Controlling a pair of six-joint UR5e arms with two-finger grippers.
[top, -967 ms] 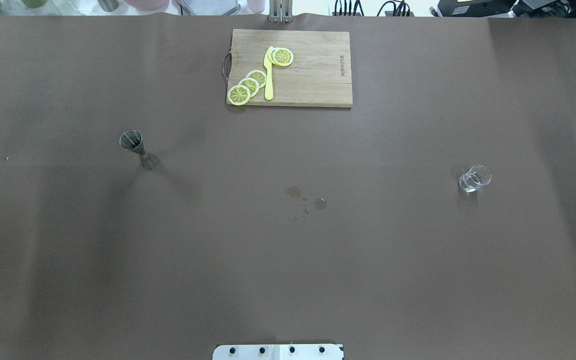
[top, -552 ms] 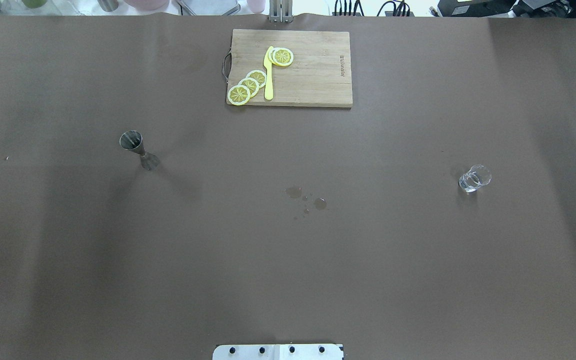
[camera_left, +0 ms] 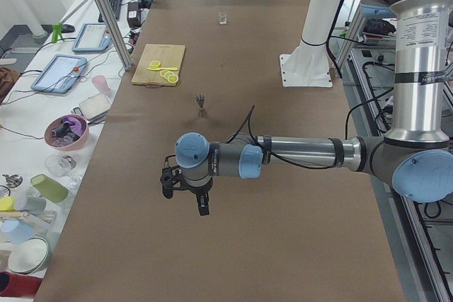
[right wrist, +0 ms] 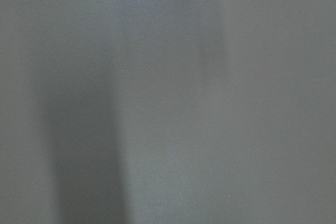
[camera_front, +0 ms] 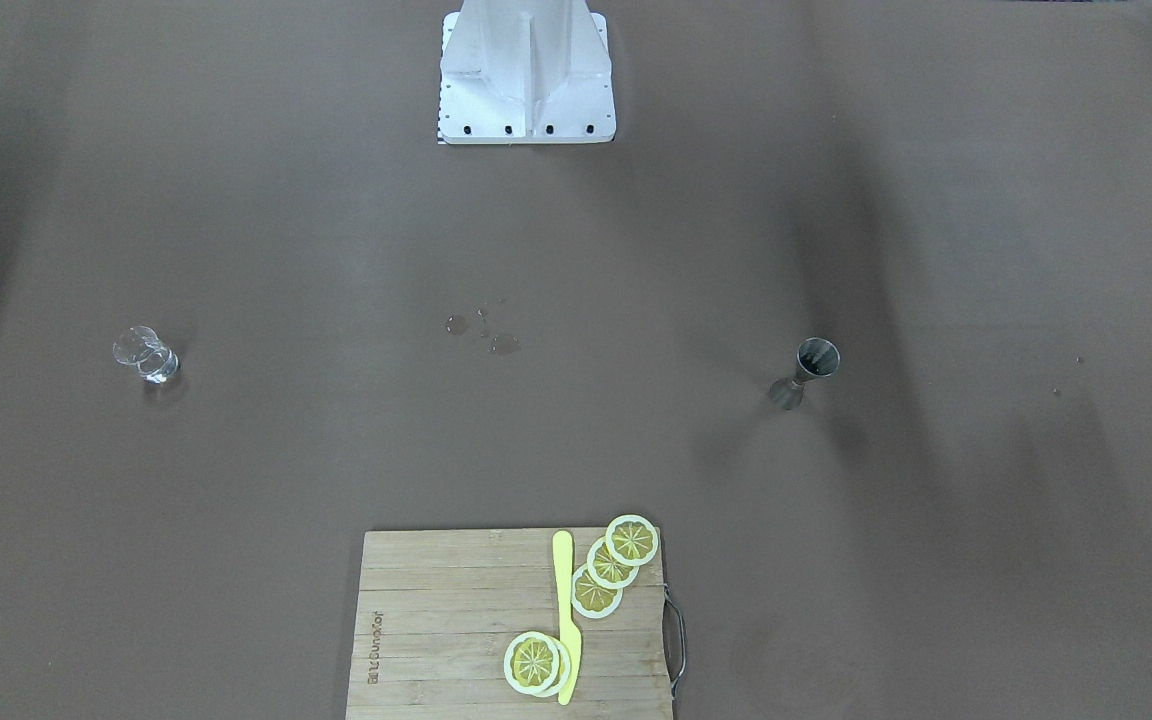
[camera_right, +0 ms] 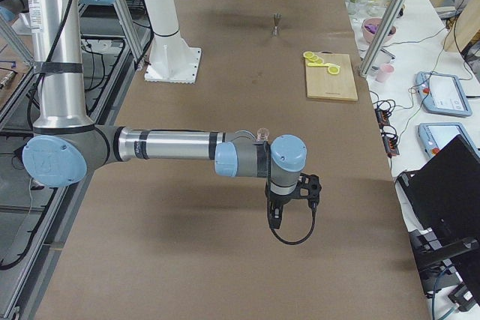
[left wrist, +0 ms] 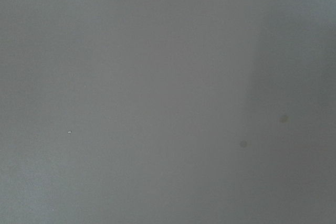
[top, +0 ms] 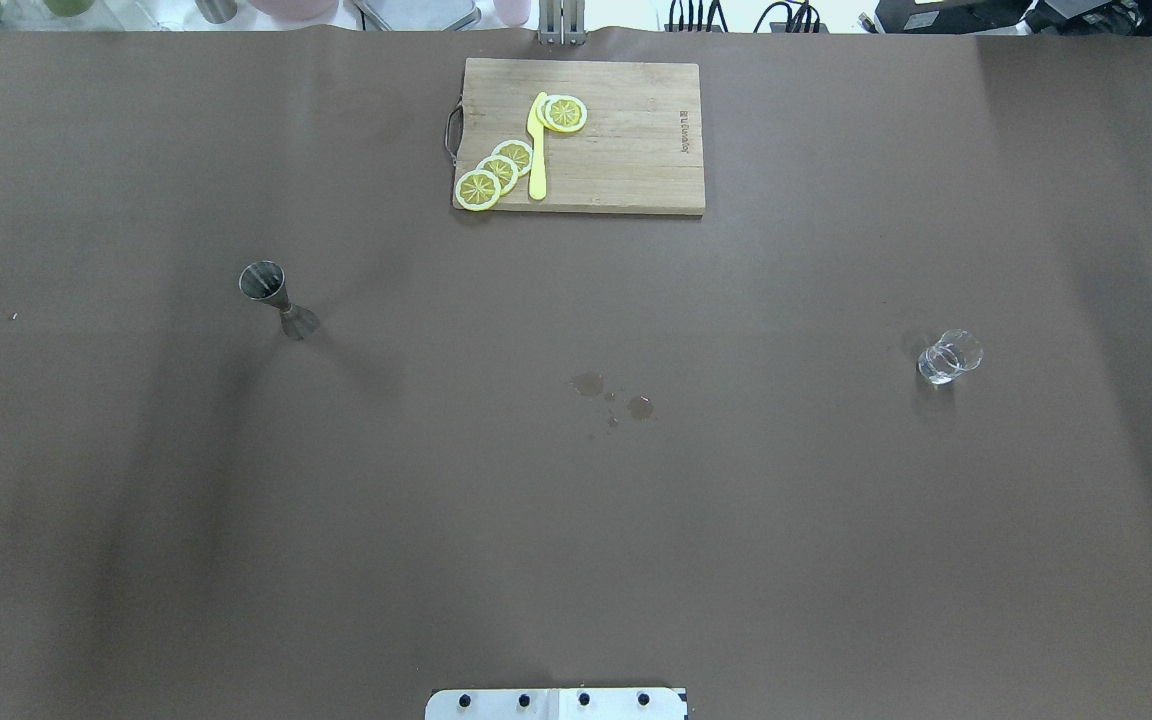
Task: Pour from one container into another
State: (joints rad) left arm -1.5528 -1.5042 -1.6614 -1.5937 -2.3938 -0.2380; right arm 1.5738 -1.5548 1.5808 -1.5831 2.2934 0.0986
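Spreading across every view is the brown-covered table [top: 576,550], with the robot's white base [camera_front: 526,75] bolted at the middle of its near edge.

The left arm [camera_left: 304,153] reaches out level over the left end of the table. The left gripper [camera_left: 185,196] hangs from its wrist, pointing down above bare covering, well apart from every object. The right arm [camera_right: 172,146] stretches the same way over the right end, and the right gripper [camera_right: 292,204] hangs above bare covering there. Both grippers show only from the side cameras, and their jaws are spread wide open. Neither holds anything. Each wrist camera shows only blurred brown surface.

A wooden cutting board [top: 616,150] lies flat at the middle of the far edge, its metal handle on the left. On it lies a yellow knife [top: 537,150]. Three overlapping lemon slices [top: 496,172] sit just left of the knife, and more slices sit at its far tip on the right.

A steel jigger [top: 271,293] stands upright on the left half of the table, near the middle of its depth. A small clear glass [top: 948,357] stands on the right half, far from the jigger. Between them, near the table's centre, lie a few small wet spots [top: 588,383].
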